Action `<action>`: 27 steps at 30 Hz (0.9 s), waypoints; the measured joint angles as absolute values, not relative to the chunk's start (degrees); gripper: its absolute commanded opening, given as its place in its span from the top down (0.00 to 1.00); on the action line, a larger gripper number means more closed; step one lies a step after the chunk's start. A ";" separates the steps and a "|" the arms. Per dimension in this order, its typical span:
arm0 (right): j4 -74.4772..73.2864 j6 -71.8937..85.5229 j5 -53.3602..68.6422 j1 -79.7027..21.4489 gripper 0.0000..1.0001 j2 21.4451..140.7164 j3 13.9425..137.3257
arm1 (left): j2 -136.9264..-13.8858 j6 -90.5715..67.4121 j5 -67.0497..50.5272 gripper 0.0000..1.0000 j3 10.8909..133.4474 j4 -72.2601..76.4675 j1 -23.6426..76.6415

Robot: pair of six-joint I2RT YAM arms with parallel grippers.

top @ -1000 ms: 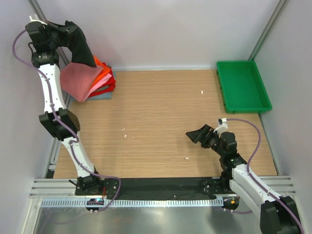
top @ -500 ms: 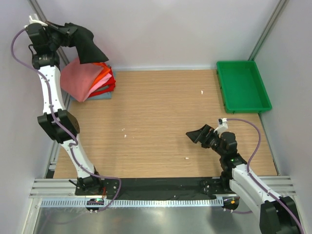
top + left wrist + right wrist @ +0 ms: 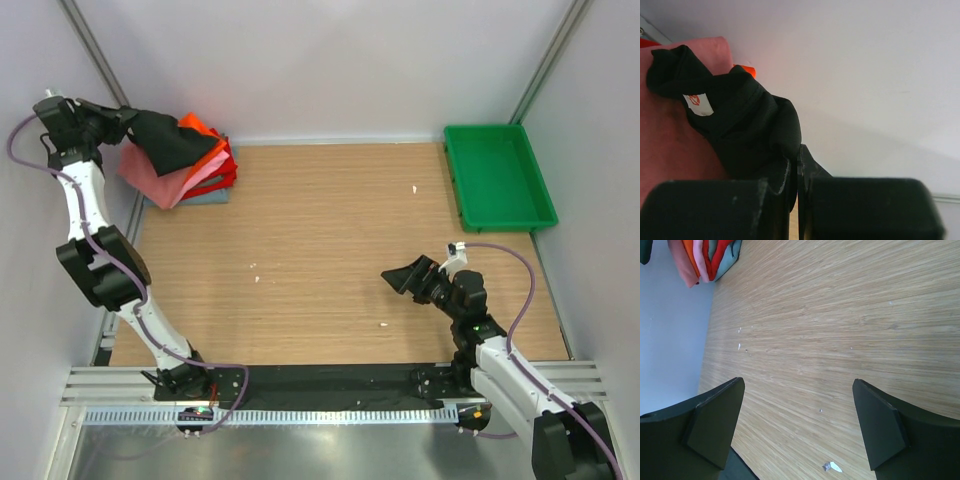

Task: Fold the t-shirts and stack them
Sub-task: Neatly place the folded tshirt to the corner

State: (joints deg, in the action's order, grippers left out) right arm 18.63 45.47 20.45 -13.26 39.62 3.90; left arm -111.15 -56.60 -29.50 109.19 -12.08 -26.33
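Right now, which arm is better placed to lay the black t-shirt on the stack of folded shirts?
Left. The left claw is shut on the black t-shirt, right at the stack of folded shirts in the far left corner. The right claw hangs open and empty, far from that corner.

black t-shirt: plain black, white tag with a red mark | folded t-shirts, upper left of frame: salmon-pink, orange, red, pale pink | tray: solid green | desk: pale wood grain | my right pincer: black
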 measured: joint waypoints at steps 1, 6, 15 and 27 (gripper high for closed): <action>18.81 45.47 20.53 -13.26 0.04 39.77 3.90 | -111.15 -56.53 -30.00 1.00 109.14 -12.08 -26.83; 18.98 45.47 20.78 -13.26 0.04 40.34 3.90 | -111.77 -56.47 -32.45 1.00 109.58 -11.29 -27.42; 19.31 45.47 21.10 -12.91 0.04 40.91 3.90 | -122.17 -56.34 -35.51 1.00 124.86 -13.34 -25.67; 19.77 45.47 21.52 -12.62 0.03 41.63 3.90 | -119.13 -44.93 -37.26 0.93 119.87 -15.84 -25.61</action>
State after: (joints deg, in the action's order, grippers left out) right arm 19.77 45.47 21.52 -12.62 41.63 3.90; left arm -119.13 -44.93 -37.26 119.87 -15.84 -25.61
